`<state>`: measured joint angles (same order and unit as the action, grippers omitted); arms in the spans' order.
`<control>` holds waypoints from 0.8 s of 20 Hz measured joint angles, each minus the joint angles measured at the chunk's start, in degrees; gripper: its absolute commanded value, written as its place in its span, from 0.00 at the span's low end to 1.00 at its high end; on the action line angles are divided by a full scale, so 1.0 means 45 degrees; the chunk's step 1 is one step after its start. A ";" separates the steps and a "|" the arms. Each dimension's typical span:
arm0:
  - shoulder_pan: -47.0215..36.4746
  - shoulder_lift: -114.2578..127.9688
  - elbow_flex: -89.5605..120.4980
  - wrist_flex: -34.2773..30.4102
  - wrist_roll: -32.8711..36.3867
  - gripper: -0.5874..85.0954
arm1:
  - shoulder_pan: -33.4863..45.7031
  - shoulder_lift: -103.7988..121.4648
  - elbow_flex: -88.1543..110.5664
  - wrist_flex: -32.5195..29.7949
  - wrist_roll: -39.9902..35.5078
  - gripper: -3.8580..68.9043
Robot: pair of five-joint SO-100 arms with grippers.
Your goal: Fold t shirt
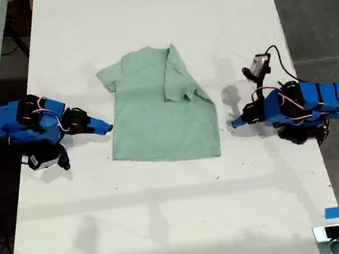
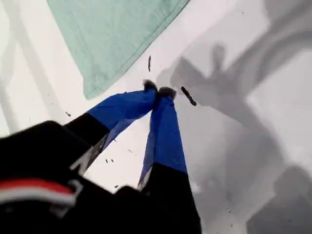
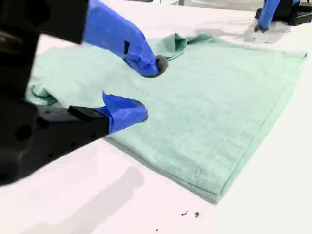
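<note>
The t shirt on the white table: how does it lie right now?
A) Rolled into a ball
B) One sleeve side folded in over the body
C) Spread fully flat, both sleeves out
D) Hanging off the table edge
B: in the exterior view the t shirt has its side toward that view's right turned in, so the sleeve lies on top of the body, while the rest lies flat on the table.

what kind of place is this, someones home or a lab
Most likely a lab or workshop, not a home. Two blue robot arms sit on a bare white table either side of a t shirt, blue tape marks the table edge, and the floor looks like grey concrete.
</note>
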<state>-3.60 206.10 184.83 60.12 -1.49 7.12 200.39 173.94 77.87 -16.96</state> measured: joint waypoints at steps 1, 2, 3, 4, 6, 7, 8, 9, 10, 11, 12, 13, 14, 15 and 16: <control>0.0000 0.0000 0.0020 0.0000 0.0000 0.01 | 0.0000 0.0000 0.0000 0.0039 0.0039 0.07; -0.0391 0.0000 0.0117 -0.0449 0.0020 0.01 | 0.0000 0.0000 0.0020 0.0234 0.0684 0.07; -0.1230 0.0020 0.0117 -0.0937 0.0039 0.01 | 0.0137 0.0000 0.0020 0.0371 0.1543 0.07; -0.1465 0.0020 0.0117 -0.1074 0.0059 0.01 | 0.0234 0.0000 0.0020 0.0391 0.1934 0.07; -0.1426 0.0020 0.0117 -0.1191 0.0059 0.01 | 0.0195 0.0000 0.0020 0.0410 0.2109 0.07; -0.1426 0.0020 0.0117 -0.1230 0.0059 0.01 | 0.0176 0.0000 0.0020 0.0410 0.2109 0.07; -0.1426 0.0020 0.0117 -0.1309 0.0059 0.01 | 0.0176 0.0000 0.0020 0.0410 0.2109 0.07; -0.1426 0.0020 0.0098 -0.1426 0.0078 0.01 | 0.0176 0.0000 0.0020 0.0410 0.2109 0.07; -0.1426 -0.0039 -0.0313 -0.1484 0.0078 0.01 | 0.0176 0.0000 0.0020 0.0410 0.2148 0.07; -0.1504 -0.0469 -0.0996 -0.1230 0.0254 0.01 | 0.0176 0.0000 0.0020 0.0410 0.2188 0.07; -0.1719 -0.1641 -0.2051 -0.0645 0.0547 0.01 | 0.0176 0.0000 0.0020 0.0410 0.2188 0.07; -0.2090 -0.3418 -0.3770 0.0234 0.1055 0.01 | 0.0176 0.0000 0.0020 0.0410 0.2188 0.07; -0.2715 -0.5840 -0.5898 0.1230 0.1816 0.01 | 0.0176 0.0000 0.0020 0.0410 0.2188 0.07; -0.3574 -0.8398 -0.8301 0.2246 0.2773 0.01 | 0.0176 0.0000 0.0020 0.0410 0.2188 0.07; -0.4609 -1.0840 -1.0645 0.3105 0.3906 0.02 | 0.0176 0.0000 0.0020 0.0410 0.2188 0.07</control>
<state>-24.35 157.32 136.93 74.09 16.08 7.91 200.39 174.02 79.72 -7.12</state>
